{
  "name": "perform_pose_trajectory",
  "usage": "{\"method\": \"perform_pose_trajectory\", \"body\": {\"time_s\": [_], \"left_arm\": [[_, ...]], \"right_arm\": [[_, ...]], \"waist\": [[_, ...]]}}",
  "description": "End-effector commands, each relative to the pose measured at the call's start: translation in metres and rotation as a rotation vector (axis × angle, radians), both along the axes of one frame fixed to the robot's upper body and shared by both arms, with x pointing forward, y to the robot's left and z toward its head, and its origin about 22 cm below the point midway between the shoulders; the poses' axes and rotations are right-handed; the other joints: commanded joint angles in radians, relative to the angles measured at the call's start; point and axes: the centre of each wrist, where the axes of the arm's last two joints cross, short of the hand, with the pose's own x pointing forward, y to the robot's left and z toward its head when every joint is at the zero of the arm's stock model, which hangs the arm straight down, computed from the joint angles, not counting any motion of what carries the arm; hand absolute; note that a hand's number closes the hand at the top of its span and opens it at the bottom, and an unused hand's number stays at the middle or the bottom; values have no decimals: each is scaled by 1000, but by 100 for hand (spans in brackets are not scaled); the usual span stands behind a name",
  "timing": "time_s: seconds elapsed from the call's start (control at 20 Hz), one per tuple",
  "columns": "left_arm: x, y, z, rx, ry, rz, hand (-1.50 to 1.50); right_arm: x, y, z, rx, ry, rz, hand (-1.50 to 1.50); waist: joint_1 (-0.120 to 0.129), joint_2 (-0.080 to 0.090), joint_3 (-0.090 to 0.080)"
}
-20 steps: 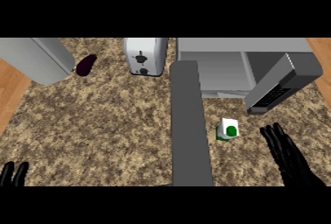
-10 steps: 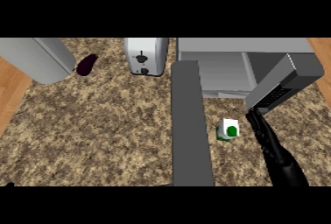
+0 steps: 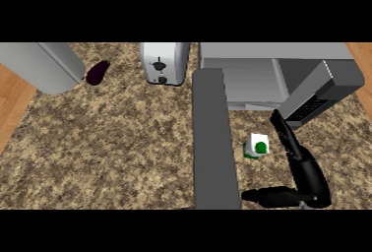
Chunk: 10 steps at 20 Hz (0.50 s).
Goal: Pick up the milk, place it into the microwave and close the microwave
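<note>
The tabletop (image 3: 109,147) is speckled brown and tan, with plain wood at its edges. The milk (image 3: 256,146) is white with a green spot; the right hand (image 3: 305,170) is black. The microwave (image 3: 254,69) and toaster (image 3: 163,63) are grey, the eggplant (image 3: 97,73) dark purple.

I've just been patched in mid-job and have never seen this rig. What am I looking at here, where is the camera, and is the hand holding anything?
The camera sits at the robot's head and looks steeply down at a speckled counter. The black shape at the right is the robot's right hand, fingers stretched forward, thumb sticking out to the side lower down. It holds nothing; it lies just right of the milk, a small white carton with a green mark. The left hand is out of view. Behind the milk stands the microwave, its door swung open. The grey bar running down the middle I cannot identify. Further back are a toaster, a dark eggplant and a grey slanted object at the left corner.
</note>
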Motion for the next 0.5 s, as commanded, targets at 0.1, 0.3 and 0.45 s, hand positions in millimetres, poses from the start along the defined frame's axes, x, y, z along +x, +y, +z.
{"method": "perform_pose_trajectory", "body": {"time_s": [0.1,0.3,0.45], "left_arm": [[-12,7,-4,2,-1,-10,-150],[-24,16,-14,-5,3,4,-150],[-5,4,11,11,-19,-4,-150]], "right_arm": [[31,-10,-35,-36,17,-69,-150],[30,-14,-41,-69,32,-98,-150],[53,-10,-59,-64,39,-80,-150]], "waist": [[6,1,0],[2,-1,0],[1,3,1]]}}
